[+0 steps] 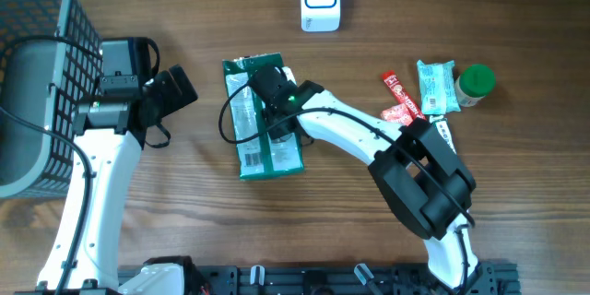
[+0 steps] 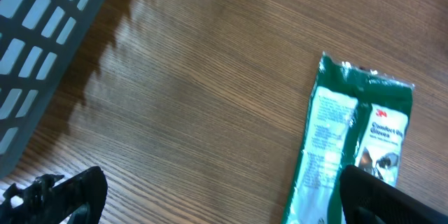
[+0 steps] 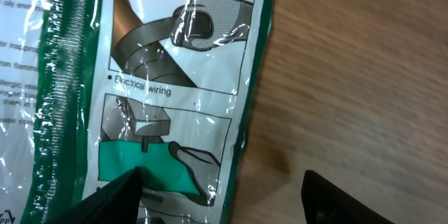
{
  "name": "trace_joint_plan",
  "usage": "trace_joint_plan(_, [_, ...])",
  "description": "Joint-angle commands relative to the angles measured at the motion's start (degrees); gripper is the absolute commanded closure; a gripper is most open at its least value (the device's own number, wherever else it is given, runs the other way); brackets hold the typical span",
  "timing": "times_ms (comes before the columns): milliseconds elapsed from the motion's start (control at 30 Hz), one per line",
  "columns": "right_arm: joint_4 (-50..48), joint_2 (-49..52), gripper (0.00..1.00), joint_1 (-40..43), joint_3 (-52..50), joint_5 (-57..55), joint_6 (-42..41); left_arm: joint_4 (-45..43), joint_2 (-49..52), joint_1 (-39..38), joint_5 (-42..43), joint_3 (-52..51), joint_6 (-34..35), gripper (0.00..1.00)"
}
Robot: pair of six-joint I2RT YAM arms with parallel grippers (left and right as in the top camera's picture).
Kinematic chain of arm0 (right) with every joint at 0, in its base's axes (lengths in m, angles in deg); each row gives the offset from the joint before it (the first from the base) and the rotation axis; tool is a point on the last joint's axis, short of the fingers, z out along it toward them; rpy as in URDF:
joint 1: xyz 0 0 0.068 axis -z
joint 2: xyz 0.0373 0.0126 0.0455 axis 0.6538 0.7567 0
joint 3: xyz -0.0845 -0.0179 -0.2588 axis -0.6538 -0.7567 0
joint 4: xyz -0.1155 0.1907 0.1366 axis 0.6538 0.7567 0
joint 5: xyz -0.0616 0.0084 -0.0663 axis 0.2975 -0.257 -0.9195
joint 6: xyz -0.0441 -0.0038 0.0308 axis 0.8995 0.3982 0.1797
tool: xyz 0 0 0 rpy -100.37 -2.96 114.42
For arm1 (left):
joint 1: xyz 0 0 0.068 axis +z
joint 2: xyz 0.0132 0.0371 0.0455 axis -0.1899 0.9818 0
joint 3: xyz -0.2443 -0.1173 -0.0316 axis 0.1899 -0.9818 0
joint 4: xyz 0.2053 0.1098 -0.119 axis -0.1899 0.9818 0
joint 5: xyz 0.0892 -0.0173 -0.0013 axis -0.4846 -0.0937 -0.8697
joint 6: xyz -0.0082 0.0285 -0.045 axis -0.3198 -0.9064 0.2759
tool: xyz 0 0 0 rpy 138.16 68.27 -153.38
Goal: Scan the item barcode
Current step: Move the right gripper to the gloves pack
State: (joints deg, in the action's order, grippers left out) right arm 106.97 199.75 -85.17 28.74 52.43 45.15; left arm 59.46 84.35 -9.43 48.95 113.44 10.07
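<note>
One green package [image 1: 275,155] lies flat near the middle of the wooden table [image 1: 369,18]. One white scanner [image 1: 320,0] stands at the far edge, well apart from the package. One grey basket [image 1: 37,18] sits at the far left. To the right, close together, lie what look like two red sachets [image 1: 398,101], one teal-and-white packet [image 1: 435,86] and one green-capped bottle [image 1: 477,81].

Two arms reach in. The right gripper [image 1: 272,88] is over the package's right side with its claw spread. One finger [image 3: 112,199] is above the printed film and the other is above bare wood just beside the package's edge. The left gripper [image 1: 175,92] hangs to the left of the package, its claw spread wide with nothing in it.

On the package, the words "Electrical wiring" can be read beneath a drawing of a gloved hand. The finer print beside it is too blurred to read.
</note>
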Motion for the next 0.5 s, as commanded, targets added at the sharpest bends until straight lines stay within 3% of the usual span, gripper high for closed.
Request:
trace_joint_plan(0, [4.98, 0.22, 0.27, 1.64, -0.37, -1.36, -2.19, -0.13, 0.11, 0.26, -0.50, 0.28, -0.66, 0.00])
trace_joint_plan(200, [14.36, -0.68, 0.28, 7.41, -0.31, 8.55, -2.56, -0.13, 0.11, 0.26, -0.50, 0.28, -0.63, 0.00])
trace_joint_plan(300, [15.78, -1.73, 0.36, 10.23, -0.31, 14.27, 3.17, -0.11, 0.11, 0.26, -0.52, 0.28, -0.66, 0.00])
trace_joint_plan(467, [16.22, -7.96, 0.35, 12.00, -0.28, 18.43, 7.56, -0.13, 0.11, 0.26, -0.50, 0.28, -0.63, 0.00])
